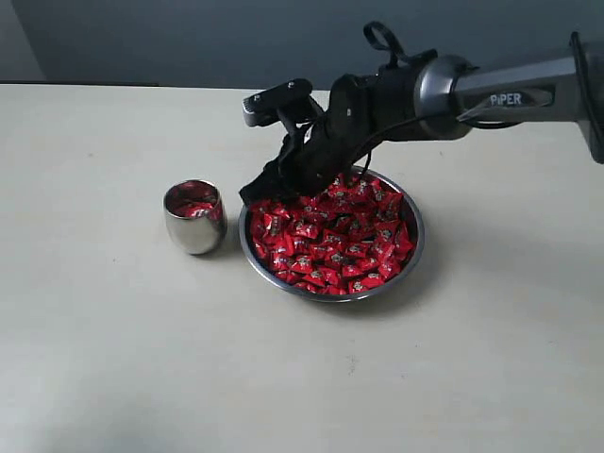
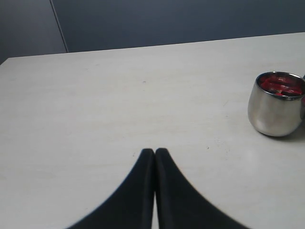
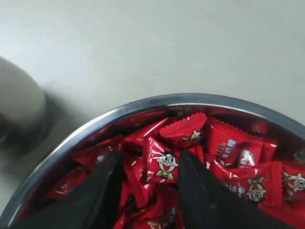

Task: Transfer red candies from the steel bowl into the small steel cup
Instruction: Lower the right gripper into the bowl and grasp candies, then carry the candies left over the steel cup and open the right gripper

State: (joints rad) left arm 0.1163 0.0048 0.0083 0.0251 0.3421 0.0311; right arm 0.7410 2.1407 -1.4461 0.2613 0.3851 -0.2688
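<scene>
The steel bowl [image 1: 415, 247] holds a heap of red candies [image 1: 330, 241]. My right gripper [image 1: 269, 189] reaches down into the bowl's far left part. In the right wrist view the gripper [image 3: 150, 157] is open, its black fingers pushed into the pile with a cartoon-faced candy [image 3: 165, 162] and others between them; the bowl rim [image 3: 157, 101] curves just beyond. The small steel cup [image 1: 194, 219] stands left of the bowl with a few red candies inside. My left gripper [image 2: 155, 151] is shut on nothing above bare table, with the cup [image 2: 275, 105] off to one side. It does not show in the exterior view.
The pale table [image 1: 113, 340] stretches all round the bowl and cup. A dark wall [image 1: 189, 38] runs behind the table's far edge. The cup appears blurred [image 3: 16, 114] at the side of the right wrist view.
</scene>
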